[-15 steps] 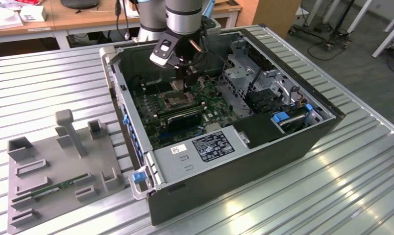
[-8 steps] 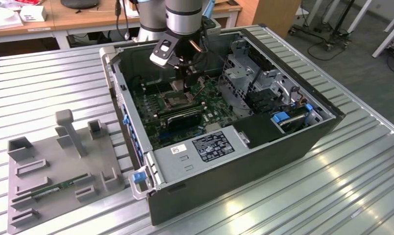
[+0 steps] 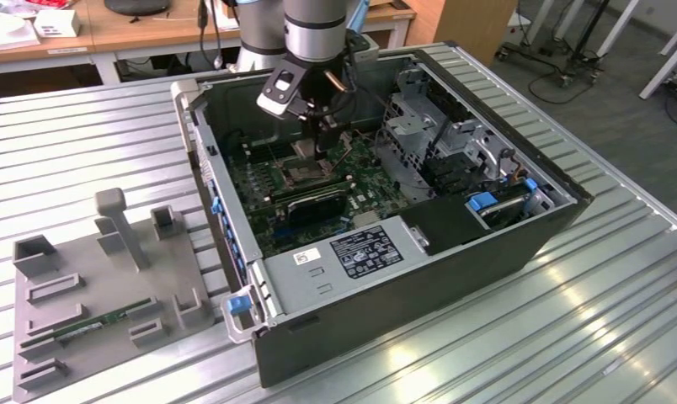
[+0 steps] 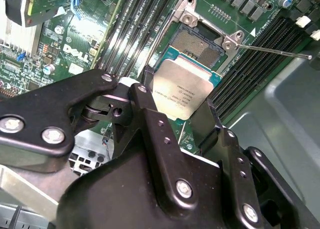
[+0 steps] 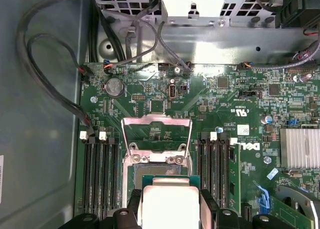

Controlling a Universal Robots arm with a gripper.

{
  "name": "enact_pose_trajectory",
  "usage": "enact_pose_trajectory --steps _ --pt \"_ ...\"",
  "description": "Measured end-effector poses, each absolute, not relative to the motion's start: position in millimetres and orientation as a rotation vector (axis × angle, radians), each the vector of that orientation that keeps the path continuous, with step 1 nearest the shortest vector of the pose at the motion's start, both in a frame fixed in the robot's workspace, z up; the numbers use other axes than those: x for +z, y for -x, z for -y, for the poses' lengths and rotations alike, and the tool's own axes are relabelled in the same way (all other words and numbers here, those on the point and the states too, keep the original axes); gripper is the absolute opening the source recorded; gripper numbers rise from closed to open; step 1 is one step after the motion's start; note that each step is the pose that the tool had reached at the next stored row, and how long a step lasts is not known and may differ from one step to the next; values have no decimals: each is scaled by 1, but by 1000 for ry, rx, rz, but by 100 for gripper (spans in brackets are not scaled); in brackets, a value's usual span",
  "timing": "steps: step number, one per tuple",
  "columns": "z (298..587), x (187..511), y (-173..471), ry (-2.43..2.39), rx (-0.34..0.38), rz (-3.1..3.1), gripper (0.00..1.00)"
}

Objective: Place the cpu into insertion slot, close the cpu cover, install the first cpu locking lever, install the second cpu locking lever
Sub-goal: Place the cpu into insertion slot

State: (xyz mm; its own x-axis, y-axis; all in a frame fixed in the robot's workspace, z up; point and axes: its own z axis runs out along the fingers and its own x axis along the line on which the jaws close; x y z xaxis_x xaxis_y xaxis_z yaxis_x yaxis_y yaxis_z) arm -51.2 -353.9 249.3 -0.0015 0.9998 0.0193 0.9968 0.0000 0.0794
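My gripper (image 4: 179, 91) is shut on the cpu (image 4: 186, 89), a flat square chip with a pale silver top on a green edge, clamped between two black fingers (image 4: 150, 109). In both wrist views the cpu (image 5: 167, 204) hangs just above and to one side of the insertion slot (image 5: 156, 173), a dark square socket with a silver rim (image 4: 197, 41). The cpu cover (image 5: 157, 120), a thin silver frame with a window, stands swung open at the socket's far side. In the exterior view the gripper (image 3: 319, 139) reaches down into the open computer case over the green motherboard (image 3: 367, 172).
Long black memory slots (image 5: 100, 174) flank the socket on both sides. A thin metal lever rod (image 4: 275, 51) sticks out beside it. A finned heatsink (image 5: 299, 148), cables (image 5: 45, 89) and the drive cage (image 3: 429, 126) crowd the case. A grey fixture tray (image 3: 92, 286) lies at the exterior view's left.
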Motion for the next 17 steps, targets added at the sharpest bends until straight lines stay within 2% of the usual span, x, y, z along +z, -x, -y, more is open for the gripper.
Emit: enact_pose_trajectory --steps 17 --pt "353 245 51 -2189 108 -2191 54"
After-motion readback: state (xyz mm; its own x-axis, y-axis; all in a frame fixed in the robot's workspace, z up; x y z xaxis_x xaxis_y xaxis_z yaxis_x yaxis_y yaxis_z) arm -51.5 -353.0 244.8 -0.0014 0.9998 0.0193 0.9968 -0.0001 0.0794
